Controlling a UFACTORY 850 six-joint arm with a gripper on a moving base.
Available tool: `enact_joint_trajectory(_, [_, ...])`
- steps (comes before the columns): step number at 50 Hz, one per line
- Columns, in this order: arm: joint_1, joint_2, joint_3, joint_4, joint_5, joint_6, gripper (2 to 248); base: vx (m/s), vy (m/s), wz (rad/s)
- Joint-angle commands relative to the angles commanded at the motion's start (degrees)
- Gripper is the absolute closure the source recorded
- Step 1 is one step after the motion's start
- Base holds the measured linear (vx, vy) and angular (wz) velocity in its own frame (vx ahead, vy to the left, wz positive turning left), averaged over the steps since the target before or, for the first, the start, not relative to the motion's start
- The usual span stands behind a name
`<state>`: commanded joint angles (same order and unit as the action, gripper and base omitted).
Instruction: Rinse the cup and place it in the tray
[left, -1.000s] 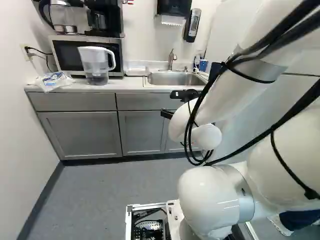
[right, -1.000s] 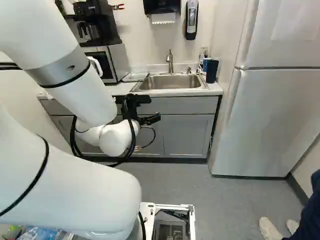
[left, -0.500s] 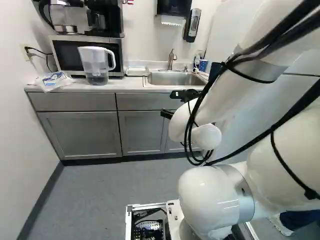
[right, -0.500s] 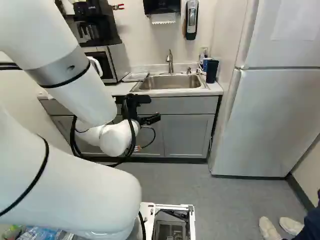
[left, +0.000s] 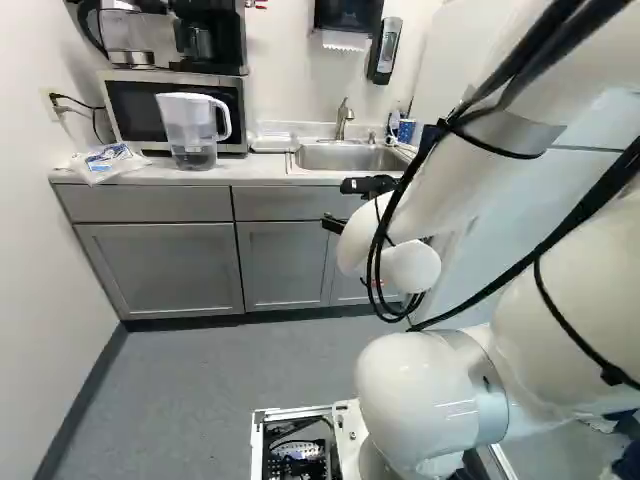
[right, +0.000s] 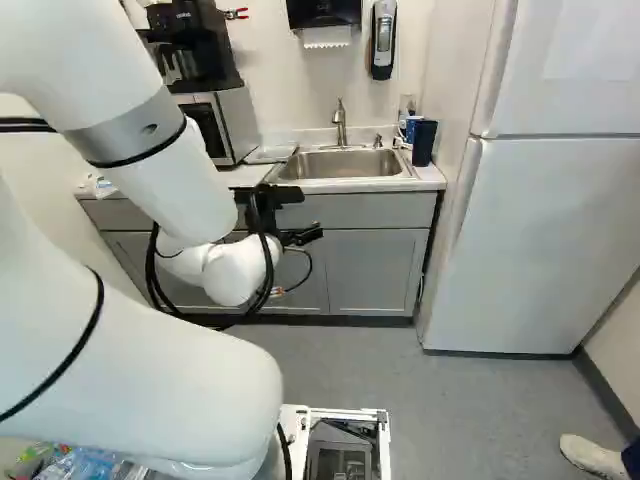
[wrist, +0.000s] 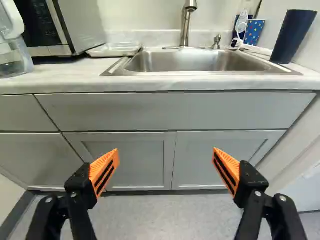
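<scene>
The white jointed robot arm (right: 180, 190) is edging slightly upward, rinsing apparently pending. Along the pale tabletop (wrist: 65, 77), a rectangular steel sink (wrist: 200, 61) is lying ahead of the released black, orange-padded end effector (wrist: 166, 151). At the sink's ten o'clock a shallow white tray (wrist: 115, 49) is sitting; at two, a navy tumbler (wrist: 295, 37) and spotted blue cup (wrist: 254, 33) are standing.

White arm (right: 150, 385), grey collar, black cables.

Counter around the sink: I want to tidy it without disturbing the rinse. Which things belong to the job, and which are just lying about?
Likely for the job:
- spotted cup or dark tumbler; can't tell which
- sink
- faucet
- white tray

Just lying about:
- pitcher
- plastic bag
- microwave
</scene>
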<state>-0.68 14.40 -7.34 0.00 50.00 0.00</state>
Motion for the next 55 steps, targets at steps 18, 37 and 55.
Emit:
enact_joint_trajectory(18, [-0.21,0.17,-2.46,0.00,0.00,0.00,3,0.000,0.000,0.000])
enact_joint_trajectory(37, [-0.18,0.13,-5.21,0.00,0.00,0.00,3,0.000,0.000,0.000])
enact_joint_trajectory(55, [-0.16,0.21,-7.66,0.00,0.00,0.00,3,0.000,0.000,0.000])
